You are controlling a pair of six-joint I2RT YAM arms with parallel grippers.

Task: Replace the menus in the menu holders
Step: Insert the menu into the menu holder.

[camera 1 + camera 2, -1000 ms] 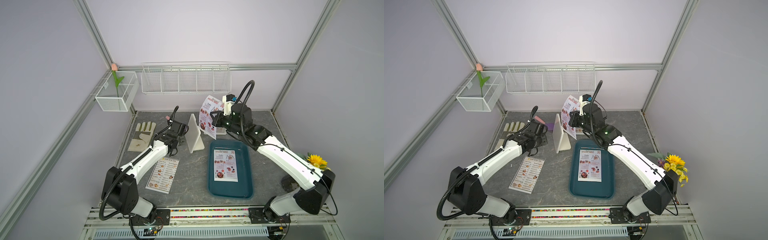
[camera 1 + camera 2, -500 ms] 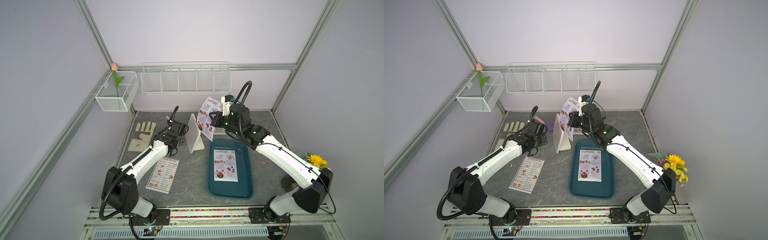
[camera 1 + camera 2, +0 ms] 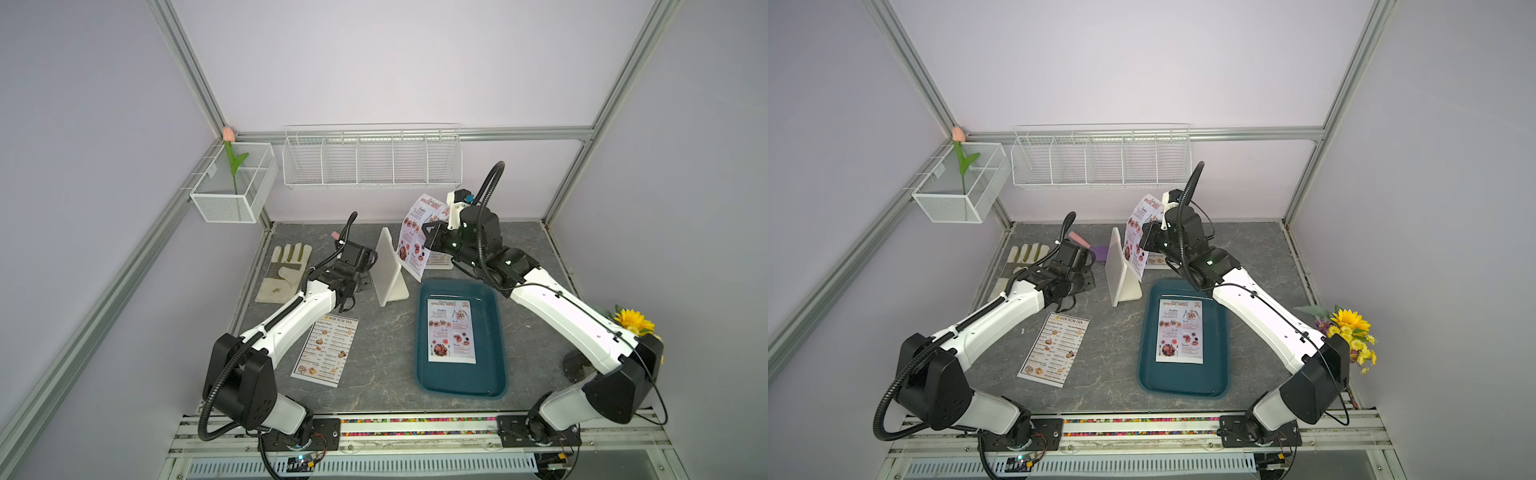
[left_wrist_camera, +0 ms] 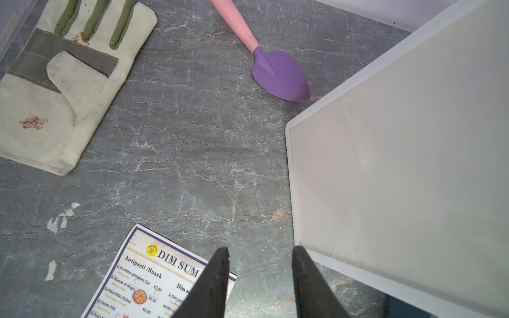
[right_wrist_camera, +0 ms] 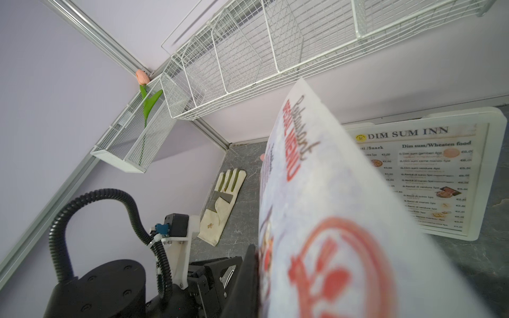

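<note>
An empty white menu holder (image 3: 388, 266) (image 3: 1116, 266) (image 4: 399, 179) stands upright mid-table. My right gripper (image 3: 430, 241) (image 3: 1148, 239) (image 5: 256, 250) is shut on a SPECIAL MENU sheet (image 3: 415, 237) (image 3: 1136, 232) (image 5: 330, 206), held upright in the air just right of that holder. Behind it a second menu holder (image 5: 429, 176) (image 3: 440, 259) contains a DIM SUM INN menu. My left gripper (image 3: 362, 279) (image 3: 1086, 282) (image 4: 259, 250) hangs open over bare table at the empty holder's left edge. Another DIM SUM INN menu (image 3: 326, 351) (image 3: 1054, 349) (image 4: 154, 278) lies flat near it.
A teal tray (image 3: 490, 353) (image 3: 1214, 353) at front right holds a second SPECIAL MENU sheet (image 3: 451, 330) (image 3: 1179, 330). A glove (image 3: 284, 270) (image 4: 55, 96) and a purple trowel (image 4: 278, 71) (image 3: 1084, 243) lie at back left. Wire baskets (image 3: 372, 160) hang on the back wall; a sunflower (image 3: 631, 322) stands right.
My right gripper has tilted the held sheet slightly, its lower end swinging left, toward the empty holder. The left arm has stayed put.
</note>
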